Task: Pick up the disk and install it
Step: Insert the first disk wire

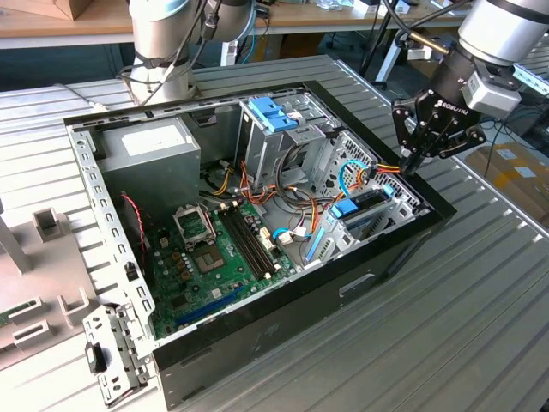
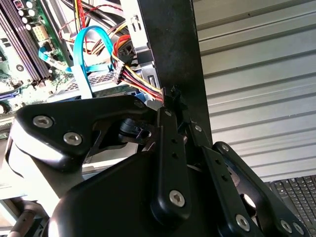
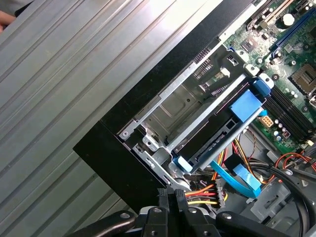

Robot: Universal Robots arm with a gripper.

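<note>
The disk (image 3: 224, 131), dark with blue rails and a blue end tab, lies in the metal drive cage (image 3: 173, 106) at a corner of the open computer case (image 1: 343, 283), its body partly hidden by the cage bars. In the exterior view the disk (image 1: 364, 206) shows just below the tool (image 1: 412, 161). The tool (image 3: 173, 195) hangs above the case's black wall with its fingers (image 2: 170, 148) closed on a bundle of coloured wires (image 2: 138, 81). A curved blue cable (image 2: 81, 54) runs beside them. The case rests on the ribbed table (image 1: 480, 292).
</note>
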